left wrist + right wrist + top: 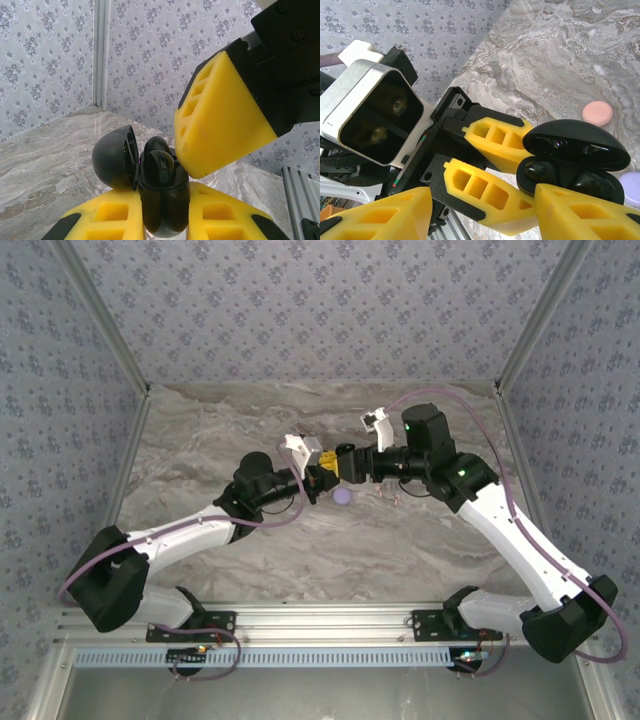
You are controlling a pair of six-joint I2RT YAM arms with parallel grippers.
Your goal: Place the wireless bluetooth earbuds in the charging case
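Closest to the left wrist camera, your left gripper [165,200] has both yellow fingers clamped on the one black case [570,175], holding it upright above the table [560,60]. The case's lid [576,145] is swung open on its hinge.

Inside the open case you can make out two dark rounded shapes, the black earbuds [540,172], sitting down in the wells. How fully they are seated you cannot tell, black on black.

Your right gripper [352,462] meets the left one over the middle of the table. Its two fingers stand well apart with nothing pinched between them. From the left wrist, one right finger [220,115] comes in from above with its lower corner just at the case's mouth; whether it touches is unclear. In the right wrist view, one of its own fingers [585,215] sits just in front of the case body and the other [375,215] is far off to the side.

Two discs lie flat on the table beyond the case: one pink disc [597,113] and one purple disc [632,186], apart from each other.
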